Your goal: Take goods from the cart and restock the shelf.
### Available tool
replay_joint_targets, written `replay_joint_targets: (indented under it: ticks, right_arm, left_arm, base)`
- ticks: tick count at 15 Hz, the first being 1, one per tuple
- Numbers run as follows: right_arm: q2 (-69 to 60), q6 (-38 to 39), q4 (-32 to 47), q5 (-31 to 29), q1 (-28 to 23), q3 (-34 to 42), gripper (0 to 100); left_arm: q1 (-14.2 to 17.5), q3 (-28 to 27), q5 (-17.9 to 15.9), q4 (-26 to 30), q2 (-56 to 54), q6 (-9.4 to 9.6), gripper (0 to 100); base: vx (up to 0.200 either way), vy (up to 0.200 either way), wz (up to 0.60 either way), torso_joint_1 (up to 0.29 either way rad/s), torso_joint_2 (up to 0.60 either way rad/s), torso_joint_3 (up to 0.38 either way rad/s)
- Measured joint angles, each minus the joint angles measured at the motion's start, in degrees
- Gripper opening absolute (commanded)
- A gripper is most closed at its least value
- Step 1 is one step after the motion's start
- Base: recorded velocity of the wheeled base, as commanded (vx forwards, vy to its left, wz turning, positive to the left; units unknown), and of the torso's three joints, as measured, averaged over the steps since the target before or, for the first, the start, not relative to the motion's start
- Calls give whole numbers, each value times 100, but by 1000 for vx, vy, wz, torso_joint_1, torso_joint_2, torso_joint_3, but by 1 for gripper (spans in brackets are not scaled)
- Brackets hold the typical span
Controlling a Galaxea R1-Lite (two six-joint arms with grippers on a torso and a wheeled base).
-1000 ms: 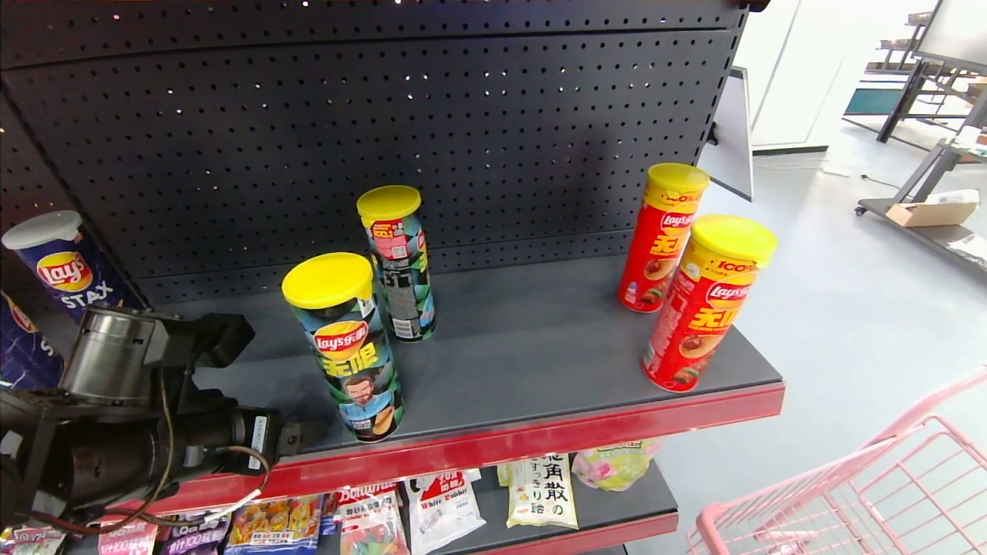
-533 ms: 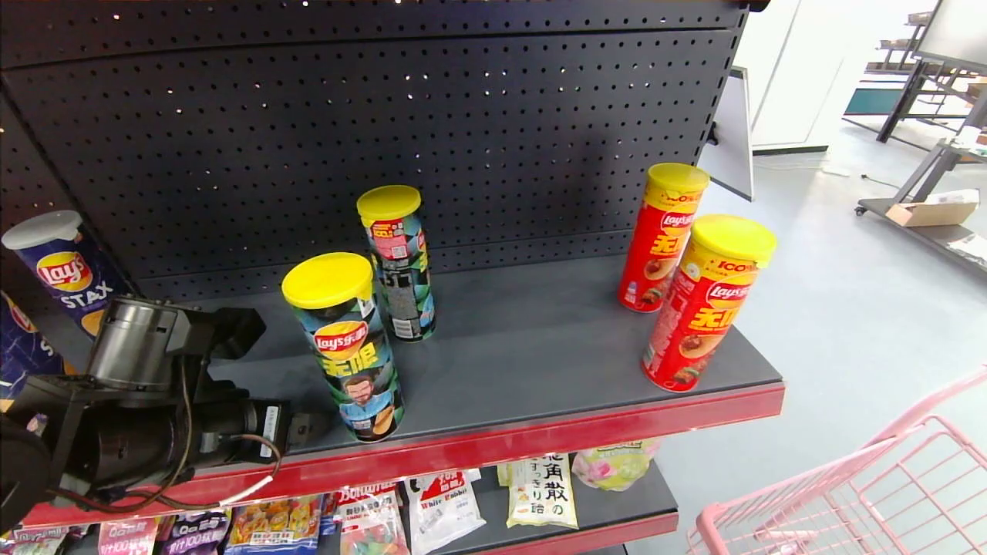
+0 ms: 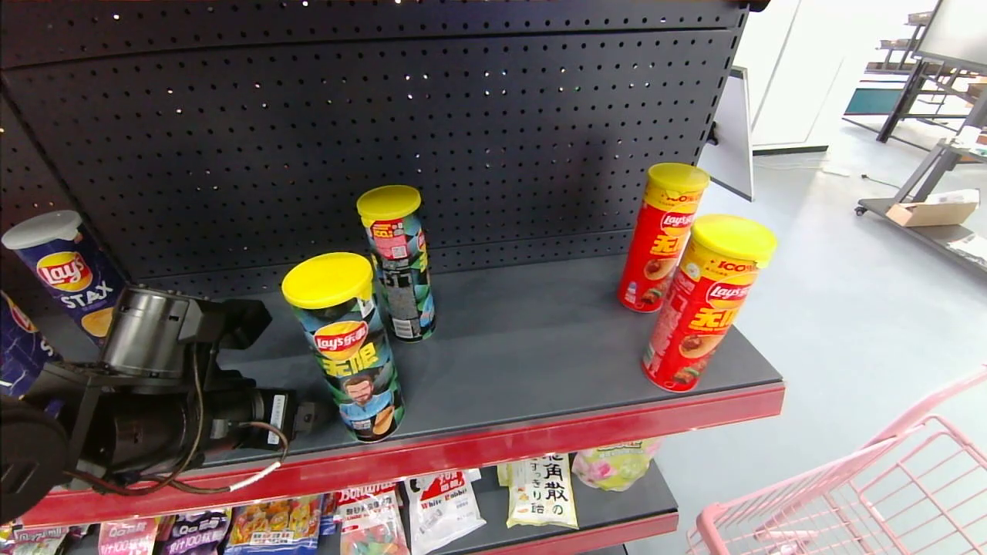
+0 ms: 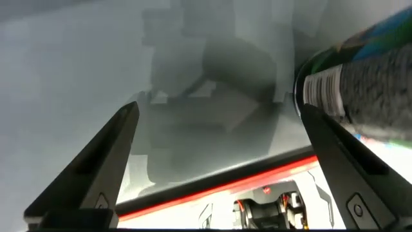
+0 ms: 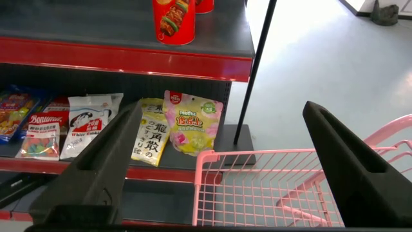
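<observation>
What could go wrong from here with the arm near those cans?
The left gripper, open, sits right beside the front green can, which stands close to the shelf's red lip; a sideways nudge might tip it off. The front red can also stands near that lip, so a careless placement could knock it.

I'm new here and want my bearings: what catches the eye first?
Four yellow-lidded chip cans stand upright on the dark shelf: the front green can and rear green can left of middle, the front red can and rear red can near its right end. The left gripper sits by the front green can at the shelf's front edge, jaws open. A pink cart stands at lower right.
</observation>
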Motion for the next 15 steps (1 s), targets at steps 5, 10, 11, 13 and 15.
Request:
replay_joint_targets:
  ticks: [5, 10, 11, 13, 15]
  right_arm:
    - [-2, 0, -9, 0, -2, 0, 100]
    - [0, -2, -4, 5, 0, 0, 100]
    - [0, -2, -4, 5, -2, 0, 100]
    - [0, 0, -2, 5, 0, 0, 100]
    - [0, -2, -2, 7, 1, -2, 100]
  left_arm:
    - [-6, -172, 7, 0, 132, -2, 100]
    - [-10, -244, 2, -57, 243, -2, 100]
    - [-10, -255, 2, -123, 280, -2, 100]
    - [-32, -284, 7, -266, 361, 6, 100]
    - [-80, -317, 24, -288, 429, 9, 100]
  base:
    - [0, 0, 0, 0, 0, 0]
    - [0, 0, 0, 0, 0, 0]
    - [0, 0, 0, 0, 0, 0]
    - [0, 0, 0, 0, 0, 0]
    - [0, 0, 0, 0, 0, 0]
